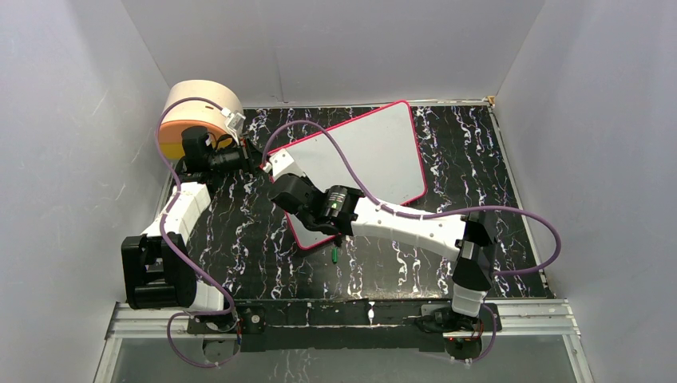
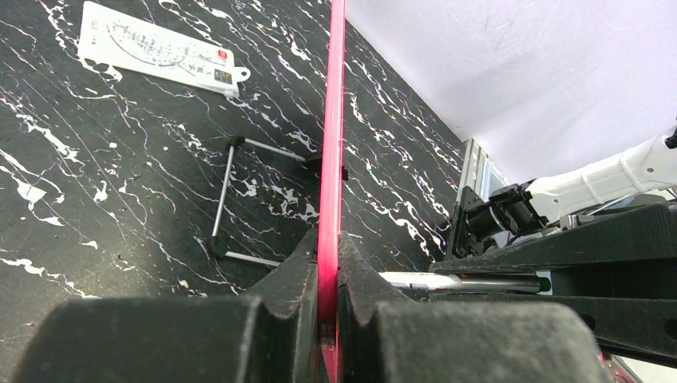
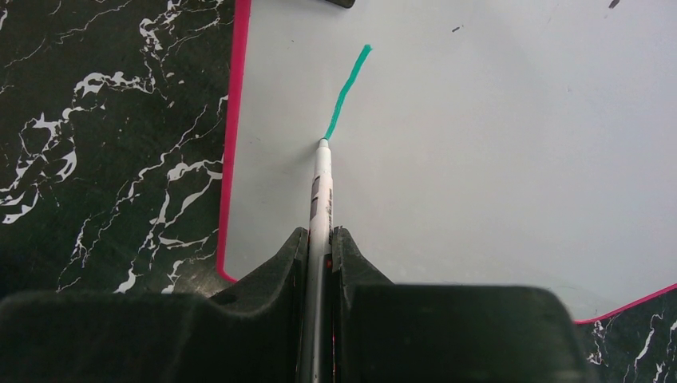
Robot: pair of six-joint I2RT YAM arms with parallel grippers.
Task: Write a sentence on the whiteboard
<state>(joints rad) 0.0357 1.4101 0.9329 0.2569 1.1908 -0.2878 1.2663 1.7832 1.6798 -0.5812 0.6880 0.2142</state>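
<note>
Whiteboard (image 1: 383,144) rim clamped by left gripper (image 2: 328,307); right gripper (image 3: 319,263) grasps 1 pen (image 3: 322,183) touching 1 teal stroke (image 3: 347,92).

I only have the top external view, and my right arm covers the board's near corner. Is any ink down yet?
Observer: Yes. The right wrist view shows one short teal stroke on the whiteboard; the pen tip sits at its lower end.
Operator: Is the pen gripped?
Observer: The right gripper is shut on the pen, barrel between both fingers.
Operator: And the left arm?
Observer: The left gripper is shut on the whiteboard's pink rim.
</note>
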